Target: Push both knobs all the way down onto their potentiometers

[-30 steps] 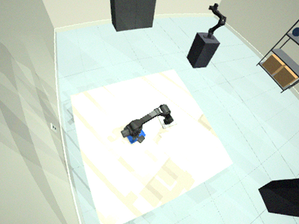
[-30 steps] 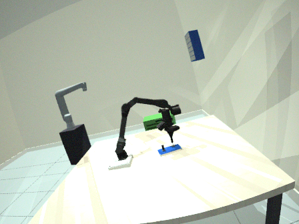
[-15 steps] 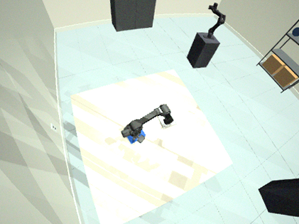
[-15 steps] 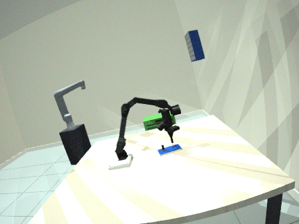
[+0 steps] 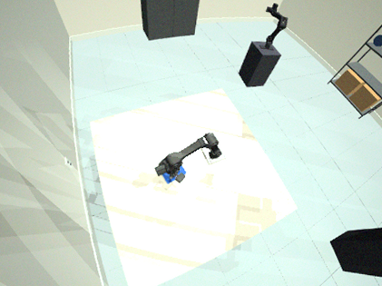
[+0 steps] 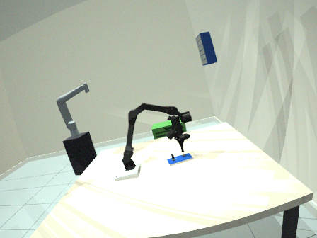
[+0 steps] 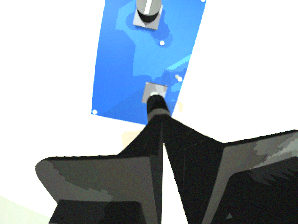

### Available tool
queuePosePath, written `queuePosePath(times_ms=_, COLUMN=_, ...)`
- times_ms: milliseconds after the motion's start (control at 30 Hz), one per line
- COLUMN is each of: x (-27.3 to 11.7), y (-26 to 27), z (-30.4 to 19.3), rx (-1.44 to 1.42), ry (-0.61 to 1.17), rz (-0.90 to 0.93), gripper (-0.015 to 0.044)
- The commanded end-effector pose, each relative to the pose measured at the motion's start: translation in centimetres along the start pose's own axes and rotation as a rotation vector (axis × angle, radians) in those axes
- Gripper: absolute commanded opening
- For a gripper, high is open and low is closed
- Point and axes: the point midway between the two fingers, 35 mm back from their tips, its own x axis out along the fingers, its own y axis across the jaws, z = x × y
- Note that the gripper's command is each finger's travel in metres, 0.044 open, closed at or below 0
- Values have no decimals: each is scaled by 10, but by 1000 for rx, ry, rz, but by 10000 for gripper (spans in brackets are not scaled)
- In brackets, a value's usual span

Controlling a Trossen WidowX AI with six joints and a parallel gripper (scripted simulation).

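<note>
The blue circuit board lies below my gripper. In the wrist view a knob with a white pointer line stands over a grey potentiometer at the top edge; this knob also shows upright in the exterior view. The nearer potentiometer has a black knob above it, with a little pale shaft visible at its foot. My gripper is shut and holds nothing. Its tips are at the top of this nearer knob; whether they press on it I cannot tell.
The arm's white base plate stands on the table, to the left of the board in the exterior view. A green box shows behind the arm. Pedestals, a shelf rack and a dark cabinet stand away from the table.
</note>
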Motion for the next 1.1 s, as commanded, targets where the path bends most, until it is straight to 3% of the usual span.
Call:
queuePosePath(times_ms=0, x=6, y=1, z=-1, rx=4, ry=-2, rz=4, gripper=0)
queuePosePath(times_ms=1067, x=20, y=1, z=-1, rx=4, ry=-2, rz=4, gripper=0)
